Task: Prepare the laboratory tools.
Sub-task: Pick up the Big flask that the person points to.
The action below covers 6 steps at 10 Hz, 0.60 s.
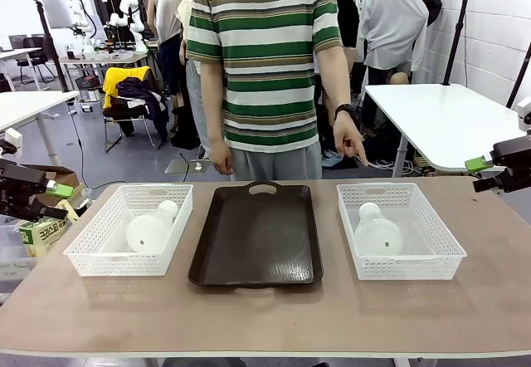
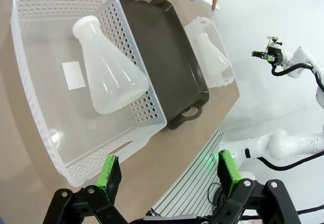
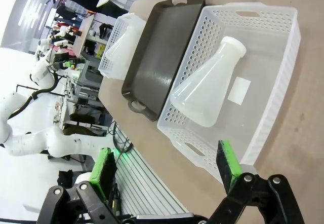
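Two frosted-white conical flasks lie on their sides, one in each white mesh basket. The left flask lies in the left basket, neck pointing away from me. The right flask lies in the right basket. My left gripper hovers open off the table's left edge, apart from the left basket. My right gripper hangs open off the right edge, near the right basket. Neither holds anything.
A dark brown tray lies bare between the baskets. A person in a striped shirt stands at the far side, one hand pointing a finger down toward the right basket. A cardboard box sits below the left edge.
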Tool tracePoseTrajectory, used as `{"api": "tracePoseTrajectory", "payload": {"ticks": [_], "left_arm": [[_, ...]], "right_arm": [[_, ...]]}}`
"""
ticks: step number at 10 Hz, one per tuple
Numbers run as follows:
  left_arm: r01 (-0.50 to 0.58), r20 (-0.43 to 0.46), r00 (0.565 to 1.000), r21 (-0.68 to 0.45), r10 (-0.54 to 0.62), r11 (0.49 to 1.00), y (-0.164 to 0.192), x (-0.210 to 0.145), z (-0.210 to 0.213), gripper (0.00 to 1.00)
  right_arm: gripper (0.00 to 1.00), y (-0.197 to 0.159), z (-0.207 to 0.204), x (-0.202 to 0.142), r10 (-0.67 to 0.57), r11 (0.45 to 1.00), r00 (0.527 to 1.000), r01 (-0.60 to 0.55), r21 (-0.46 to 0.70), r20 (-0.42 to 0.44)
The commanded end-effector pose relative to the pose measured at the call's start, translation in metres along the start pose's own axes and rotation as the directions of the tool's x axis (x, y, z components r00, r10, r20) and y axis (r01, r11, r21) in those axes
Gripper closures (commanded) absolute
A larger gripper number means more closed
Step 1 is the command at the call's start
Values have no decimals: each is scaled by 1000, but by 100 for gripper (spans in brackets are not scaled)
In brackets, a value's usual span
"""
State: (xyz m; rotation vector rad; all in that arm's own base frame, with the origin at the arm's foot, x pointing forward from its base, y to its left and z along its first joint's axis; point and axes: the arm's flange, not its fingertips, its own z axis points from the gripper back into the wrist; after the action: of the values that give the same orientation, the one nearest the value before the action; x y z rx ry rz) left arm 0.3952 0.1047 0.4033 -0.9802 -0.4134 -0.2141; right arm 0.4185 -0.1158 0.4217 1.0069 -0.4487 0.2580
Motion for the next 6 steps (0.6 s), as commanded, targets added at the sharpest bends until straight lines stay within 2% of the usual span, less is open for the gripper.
{"api": "tracePoseTrajectory", "payload": {"ticks": [1, 6], "left_arm": [[2, 4, 1000, -2, -2, 1000, 0, 0, 0, 0], [2, 4, 1000, -2, -2, 1000, 0, 0, 0, 0]], "right_arm": [[0, 0, -1, 0, -2, 1000, 1000, 2, 3, -6], [0, 0, -1, 0, -2, 1000, 1000, 2, 3, -6]]}}
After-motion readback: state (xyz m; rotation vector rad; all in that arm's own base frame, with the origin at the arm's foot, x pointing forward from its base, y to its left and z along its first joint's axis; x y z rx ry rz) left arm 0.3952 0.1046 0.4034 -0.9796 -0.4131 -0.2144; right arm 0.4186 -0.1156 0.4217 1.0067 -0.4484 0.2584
